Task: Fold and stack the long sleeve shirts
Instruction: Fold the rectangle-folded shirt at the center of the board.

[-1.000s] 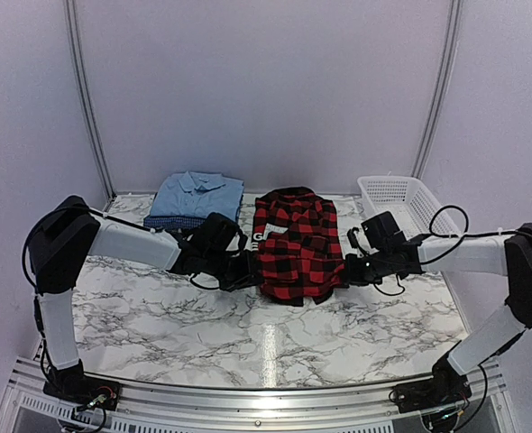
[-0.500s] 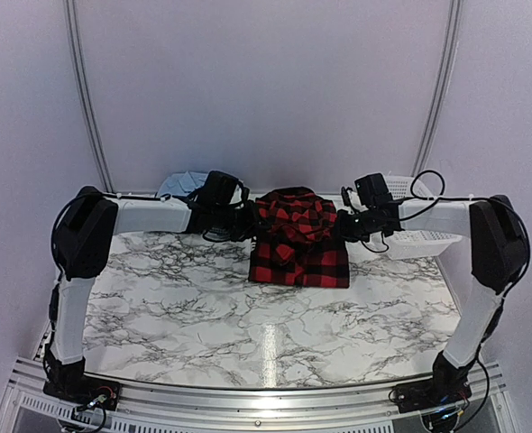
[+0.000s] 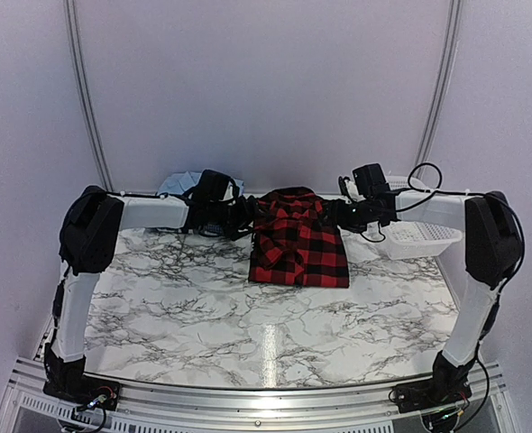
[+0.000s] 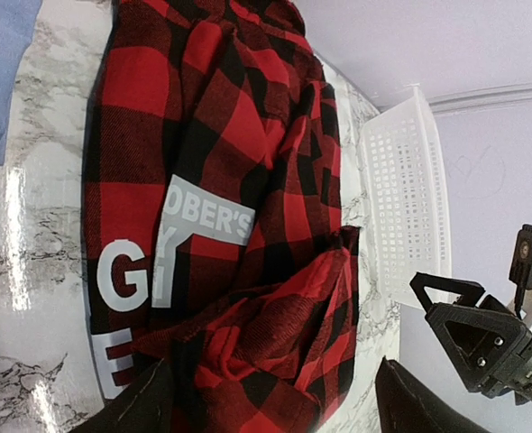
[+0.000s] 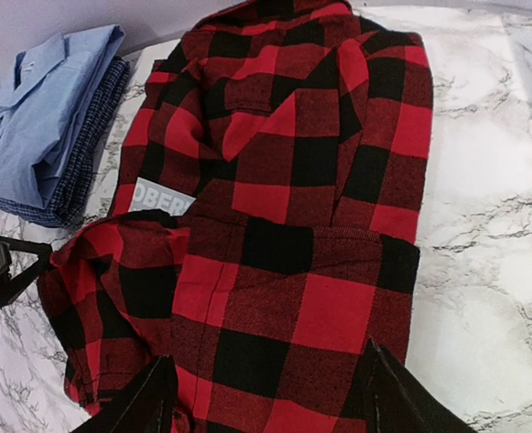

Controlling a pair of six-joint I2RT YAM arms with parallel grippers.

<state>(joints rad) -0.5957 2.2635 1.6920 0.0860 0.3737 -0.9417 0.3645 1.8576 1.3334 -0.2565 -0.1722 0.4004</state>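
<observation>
The red-and-black plaid shirt [image 3: 299, 248] lies folded on the marble table, its white letters [image 4: 126, 280] showing in the left wrist view. My left gripper [image 3: 244, 216] hangs at the shirt's far left edge, open, its fingers [image 4: 140, 406] spread over bunched cloth without pinching it. At the far right edge my right gripper [image 3: 336, 215] is also open, and its fingers [image 5: 388, 397] straddle the flat plaid [image 5: 293, 298]. A light blue collared shirt [image 5: 41, 117] rests folded on a dark blue checked one [image 5: 90, 149] at the back left, mostly hidden behind my left arm in the top view.
A white mesh basket [image 3: 415, 236] stands at the back right, just behind my right forearm. The back wall runs close behind the shirts. The marble table [image 3: 203, 316] stretches in front of the plaid shirt.
Both grippers carried the plaid shirt's near edge up and over to the far side, folding it shorter. Both then opened and let the cloth go.
</observation>
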